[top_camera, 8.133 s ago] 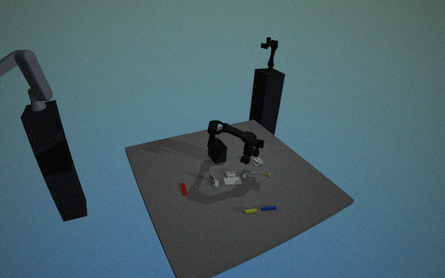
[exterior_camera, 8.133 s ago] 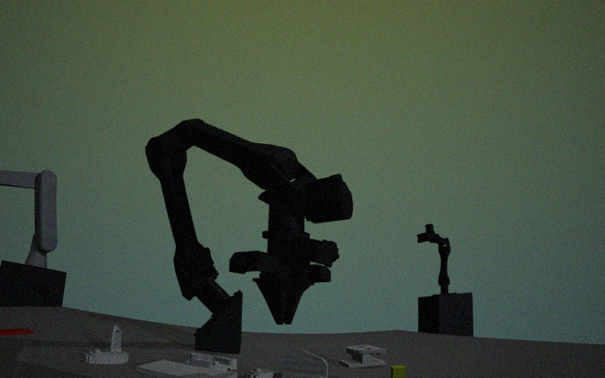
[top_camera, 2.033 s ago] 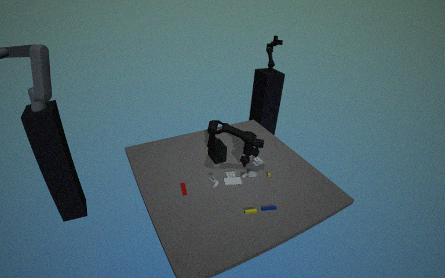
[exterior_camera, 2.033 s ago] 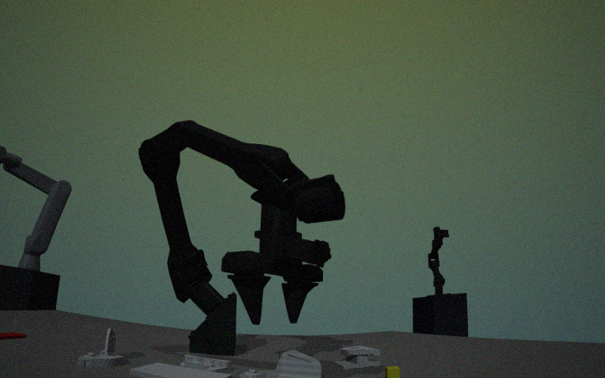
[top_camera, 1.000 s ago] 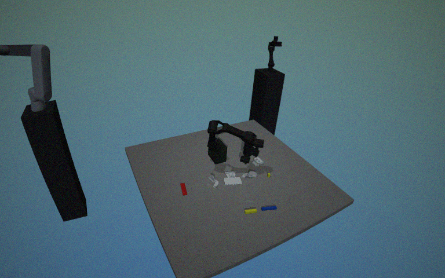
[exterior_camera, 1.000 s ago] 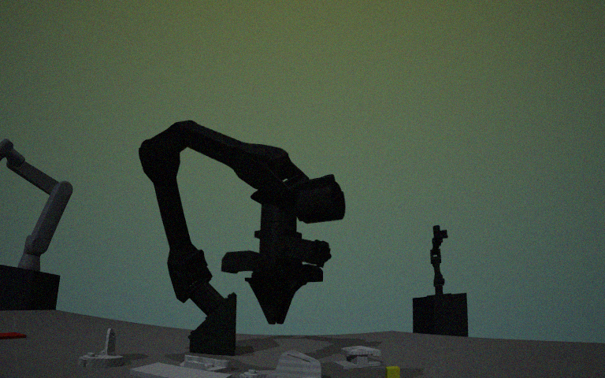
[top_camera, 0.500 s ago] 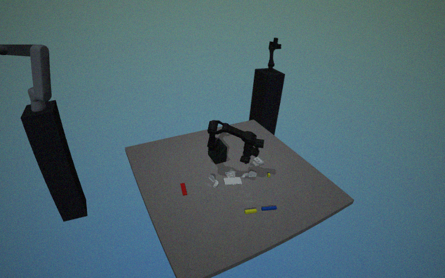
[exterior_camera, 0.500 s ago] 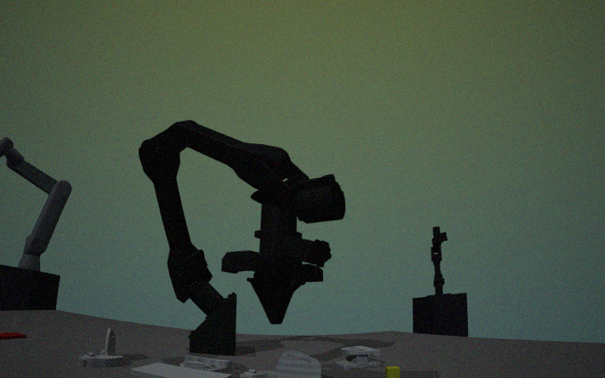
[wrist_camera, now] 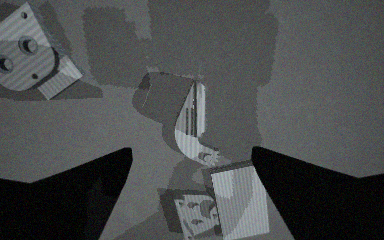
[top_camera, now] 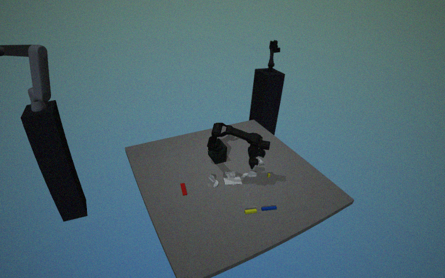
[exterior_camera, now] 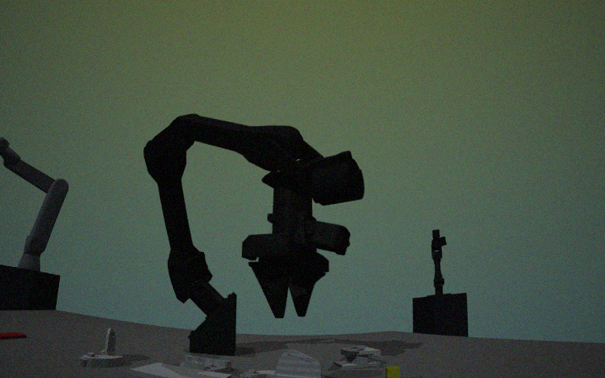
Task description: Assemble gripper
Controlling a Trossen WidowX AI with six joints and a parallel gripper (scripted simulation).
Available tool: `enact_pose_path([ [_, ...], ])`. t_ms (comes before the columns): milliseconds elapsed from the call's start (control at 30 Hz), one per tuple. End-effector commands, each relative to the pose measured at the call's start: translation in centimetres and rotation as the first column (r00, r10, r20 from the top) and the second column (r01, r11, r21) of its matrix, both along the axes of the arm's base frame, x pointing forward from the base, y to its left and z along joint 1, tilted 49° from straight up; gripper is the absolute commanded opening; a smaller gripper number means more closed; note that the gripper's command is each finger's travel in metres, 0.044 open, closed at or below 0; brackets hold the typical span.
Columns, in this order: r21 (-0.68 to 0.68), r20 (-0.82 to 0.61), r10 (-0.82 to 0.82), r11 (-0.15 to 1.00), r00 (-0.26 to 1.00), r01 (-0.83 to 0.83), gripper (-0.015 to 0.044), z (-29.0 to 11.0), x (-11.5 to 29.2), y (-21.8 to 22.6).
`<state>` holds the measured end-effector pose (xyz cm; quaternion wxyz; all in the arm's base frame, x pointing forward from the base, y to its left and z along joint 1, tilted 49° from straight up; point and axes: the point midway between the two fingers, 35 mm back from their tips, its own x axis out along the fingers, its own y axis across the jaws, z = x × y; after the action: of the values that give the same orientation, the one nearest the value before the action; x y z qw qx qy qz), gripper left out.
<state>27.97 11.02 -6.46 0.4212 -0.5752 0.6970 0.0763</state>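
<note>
Nearest us in the wrist view, our gripper (top_camera: 251,167) (exterior_camera: 291,317) (wrist_camera: 193,153) stands open, with nothing between its fingers, hanging above the table (top_camera: 210,229) (exterior_camera: 267,341) (wrist_camera: 320,100). The move turns on the nearer jaw (top_camera: 251,174) (exterior_camera: 298,363) (wrist_camera: 187,142): it lies below us, a little ahead of the fingertips in the wrist view and sideways between them. Its long axis runs roughly up and down that view, across the line on which our fingers close, so we judge that a grasp over its sides needs little turn, just a small shift forward and a descent. The toothed end points back toward us, just beside the gripper base (top_camera: 232,181) (exterior_camera: 156,370) (wrist_camera: 240,200); we cannot tell whether they touch. Coming down there, we could knock the base, so we would favour the jaw's body.

Farther off, the housing plate (top_camera: 260,160) (exterior_camera: 360,352) (wrist_camera: 42,60), as we take the holed piece to be, lies ahead and to the left in the wrist view, apart from the jaw. Farthest is the other jaw (top_camera: 215,183) (exterior_camera: 102,360), beyond the base and outside the wrist view. Neither jaw looks mounted, so we judge the assembly barely begun.
</note>
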Motion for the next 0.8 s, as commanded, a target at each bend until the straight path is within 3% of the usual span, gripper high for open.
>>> enact_pose_path([
  [0, -0.008, -0.018, 0.012, 1.0, 1.0, -0.012, 0.044, -0.2, 0.1, -0.1],
  [167, -0.009, -0.017, 0.012, 1.0, 1.0, -0.012, 0.044, -2.7, 0.1, -2.9],
  [767, -0.009, -0.017, 0.012, 1.0, 1.0, -0.013, 0.044, -4.1, 0.3, -4.5],
])
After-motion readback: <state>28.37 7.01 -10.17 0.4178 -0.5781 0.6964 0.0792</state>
